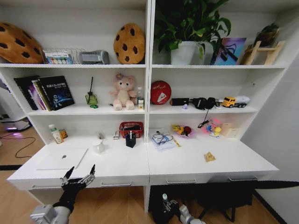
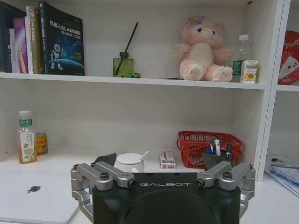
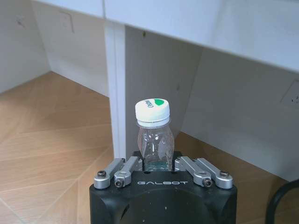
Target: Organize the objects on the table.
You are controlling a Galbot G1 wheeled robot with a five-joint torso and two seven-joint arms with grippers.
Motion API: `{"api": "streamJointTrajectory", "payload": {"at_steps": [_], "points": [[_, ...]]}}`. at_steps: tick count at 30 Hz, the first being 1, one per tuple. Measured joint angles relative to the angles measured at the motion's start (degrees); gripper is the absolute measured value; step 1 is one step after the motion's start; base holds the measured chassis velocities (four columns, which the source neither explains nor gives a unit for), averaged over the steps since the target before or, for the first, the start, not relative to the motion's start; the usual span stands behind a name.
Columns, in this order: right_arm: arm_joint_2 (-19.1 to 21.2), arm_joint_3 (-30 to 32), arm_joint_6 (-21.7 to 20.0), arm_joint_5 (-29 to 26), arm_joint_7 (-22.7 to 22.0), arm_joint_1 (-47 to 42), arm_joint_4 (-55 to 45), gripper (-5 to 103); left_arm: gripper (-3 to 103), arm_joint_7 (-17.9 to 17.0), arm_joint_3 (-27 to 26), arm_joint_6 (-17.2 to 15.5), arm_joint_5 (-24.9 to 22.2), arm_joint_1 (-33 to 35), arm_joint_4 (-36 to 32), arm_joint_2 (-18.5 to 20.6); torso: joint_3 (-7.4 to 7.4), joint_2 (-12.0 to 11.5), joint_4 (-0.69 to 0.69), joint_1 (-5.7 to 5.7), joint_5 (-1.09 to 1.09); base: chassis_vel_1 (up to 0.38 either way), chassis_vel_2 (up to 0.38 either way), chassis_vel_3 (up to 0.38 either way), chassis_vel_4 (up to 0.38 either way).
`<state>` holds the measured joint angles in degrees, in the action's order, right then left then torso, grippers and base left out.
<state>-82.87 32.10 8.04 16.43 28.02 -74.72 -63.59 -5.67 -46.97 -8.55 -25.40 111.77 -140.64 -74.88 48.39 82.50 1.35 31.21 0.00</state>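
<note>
"GALBOT" printed on both wrists; left gripper (image 1: 79, 175) spread wide at table (image 1: 187, 164) front edge, right gripper (image 3: 161, 161) clamped on white-capped bottle (image 3: 153, 135) below table.

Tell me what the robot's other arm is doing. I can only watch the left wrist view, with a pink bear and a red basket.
Observer: The right gripper is held low, below the desk top, with its jaws shut on a clear bottle with a white cap.
Operator: Is anything lying on the desk's right half?
Observer: Yes, a small tan object lies by itself there, near the front edge.
Operator: And what is above the bear's shelf?
Observer: A cookie-shaped cushion stands on the top shelf.
</note>
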Motion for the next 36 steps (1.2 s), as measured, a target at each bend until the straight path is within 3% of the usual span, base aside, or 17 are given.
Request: {"api": "streamJointTrajectory", "payload": {"at_steps": [3,5,12,14,16,20,22,25,27,29,31,32,36], "points": [[-0.7,0.3,1.1,1.4,-3.3,2.7,4.3,25,100,0.0,0.0,0.0,0.0,0.0,0.0,0.0,0.0,0.0,0.0,0.01,0.0,0.0,0.0,0.0,0.0],[-1.2,0.2,2.8,2.8,-8.1,5.3,7.9,25,100,0.0,0.0,0.0,0.0,0.0,0.0,0.0,0.0,0.0,0.0,0.01,-0.01,0.0,0.0,0.0,0.0],[-1.7,-0.5,3.6,3.4,-12.0,7.7,10.4,29,100,0.0,0.0,0.0,0.0,0.0,0.0,0.0,0.0,0.0,0.0,0.01,0.0,0.0,0.0,0.0,0.0],[-1.8,-0.5,3.6,3.4,-12.2,7.8,10.6,34,100,0.0,0.0,0.0,0.0,0.0,0.0,0.0,0.0,0.0,0.0,0.01,0.0,0.0,0.0,0.0,0.0],[-2.0,-0.6,3.6,3.5,-12.4,8.0,10.9,51,100,0.0,0.0,0.0,0.0,0.0,0.0,0.0,0.0,0.0,0.0,0.01,0.0,0.0,0.0,0.0,0.0],[-1.9,-0.6,3.5,3.5,-12.6,8.0,11.1,62,100,0.0,0.0,0.0,0.0,0.0,0.0,0.0,0.0,0.0,0.0,0.01,0.0,0.0,0.0,0.0,0.0],[-1.6,-0.6,3.2,3.4,-13.1,7.9,11.1,73,100,0.0,0.0,0.0,0.0,0.0,0.0,0.0,0.0,0.0,-0.01,0.01,-0.01,0.0,0.0,0.0,0.0],[-1.3,-0.6,2.2,3.3,-13.2,6.8,10.3,79,100,0.0,0.0,0.0,0.0,0.0,0.0,0.0,0.0,0.0,-0.01,0.01,0.0,0.0,0.0,0.0,0.0],[-1.0,-0.9,0.1,2.4,-13.3,5.4,8.6,84,100,0.0,0.0,0.0,0.0,0.0,0.0,0.0,0.0,0.0,-0.02,0.02,0.01,0.0,0.0,0.0,0.0],[0.3,-1.9,-6.2,-1.6,-13.3,-0.5,1.5,94,100,0.0,0.0,0.0,0.0,0.0,0.0,0.0,0.0,0.0,0.02,0.02,-0.01,0.0,0.0,0.0,0.0],[1.6,-2.2,-10.0,-2.5,-13.7,-5.7,-5.9,99,100,0.0,0.0,0.0,0.0,0.0,0.0,0.0,0.0,0.0,0.02,0.01,0.03,0.0,0.0,0.0,0.0],[1.6,-2.2,-10.0,-2.5,-13.7,-5.7,-5.9,99,100,0.0,0.0,0.0,0.0,0.0,0.0,0.0,0.0,0.0,0.02,0.01,0.03,0.0,0.0,0.0,0.0],[4.5,-1.3,-12.2,-2.6,-15.3,-18.7,-24.3,100,100,0.0,0.0,0.0,0.0,0.0,0.0,0.0,0.0,0.0,0.02,0.01,0.02,0.0,0.0,0.0,0.0]]}}
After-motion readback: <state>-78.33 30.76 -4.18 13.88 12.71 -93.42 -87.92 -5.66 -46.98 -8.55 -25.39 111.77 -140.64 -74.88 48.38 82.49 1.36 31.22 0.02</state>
